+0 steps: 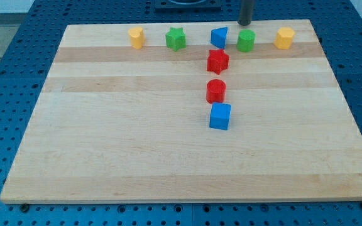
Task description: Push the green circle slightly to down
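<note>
Bench (168, 163): a pale wooden board with long grain stripes, lying on a blue perforated surface; it carries every block.
Top-edge row: along the bench's top edge we see a yellow block (136, 37), a green star (175, 39), a blue block (219, 37), the green circle (246, 41) and another yellow block (285, 37) nearest the top right corner.
Centre column: a red star (217, 61), a red cylinder (215, 91) and a blue cube (220, 117) run from the top edge towards the middle of the bench.
Green circle: a short round block, matte and plastic-looking, near the top edge, just beside the blue block and well apart from the bottom edge.
Our tip (245, 23): the dark rod comes in over the top edge and ends just behind the green circle, very close; we cannot tell whether it touches.
Why there: we judge that standing behind the circle on its top-edge side lets a short stroke slide it towards the bottom edge.
Gripper: we have none, only the rod, so nothing opens, closes or grips.
Risk: the blue block beside the circle could be clipped if our stroke drifts.
</note>
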